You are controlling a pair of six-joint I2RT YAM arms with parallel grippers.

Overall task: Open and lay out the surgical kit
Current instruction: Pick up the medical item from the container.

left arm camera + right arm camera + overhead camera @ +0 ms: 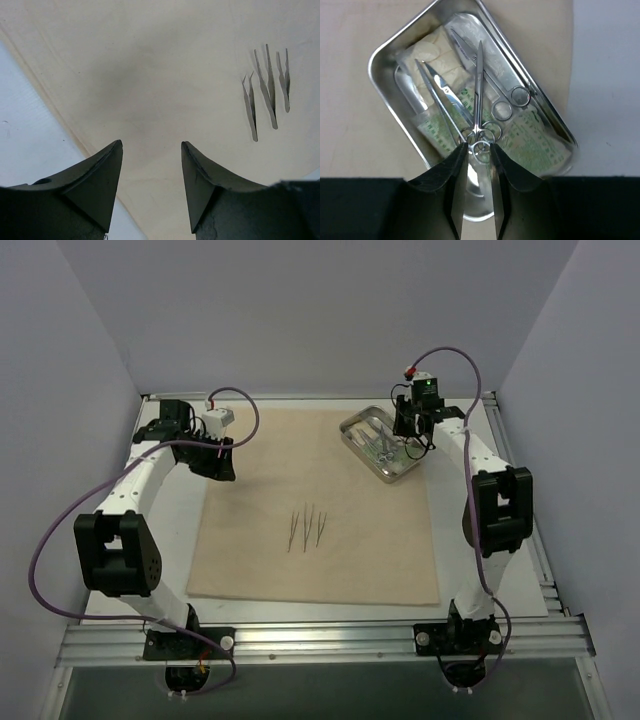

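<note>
The right gripper hangs well above the right side of the steel tray. Its jaws stand narrow with a slit between them, and a ring handle of the forceps lies well below the fingertips. Ahead of the tips the forceps' shank runs straight away, crossed from the left by a second pair and flanked on the right by another ring-handled tool, all lying on green-printed packets. A good pick likely means closing on that one ring alone, then lifting straight up and slowly so the overlapping handles do not drag along. The left gripper stands spread and empty above the cloth wrap, with the laid-out tweezers ahead and to its right.
</note>
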